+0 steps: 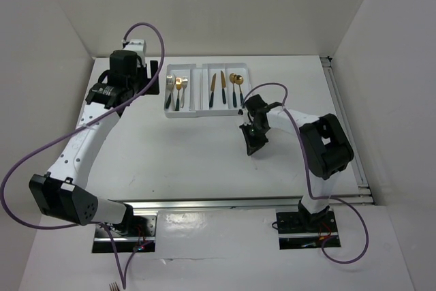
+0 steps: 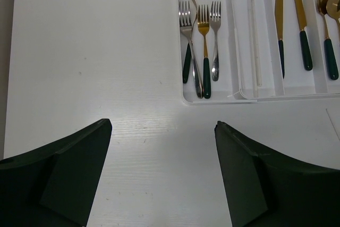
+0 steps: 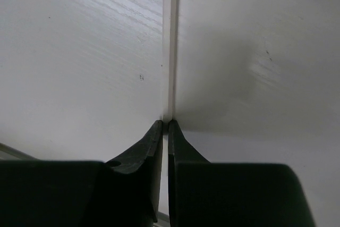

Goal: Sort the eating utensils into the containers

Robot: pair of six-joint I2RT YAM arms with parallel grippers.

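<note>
Chopstick (image 3: 171, 46), clamped in right pincer (image 3: 165, 125).
Shaft runs straight on from tips; tray (image 1: 197, 114) near, toward table (image 1: 170, 161) far edge; left pincer (image 2: 163, 123) open.

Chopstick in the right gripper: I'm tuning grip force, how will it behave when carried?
The chopstick is thin and pale, so probably very light and fairly stiff. The right gripper is shut on it with a long length sticking out ahead, so it may pivot or slip in the jaws. Its cross-section is unclear; it might roll once released.
</note>
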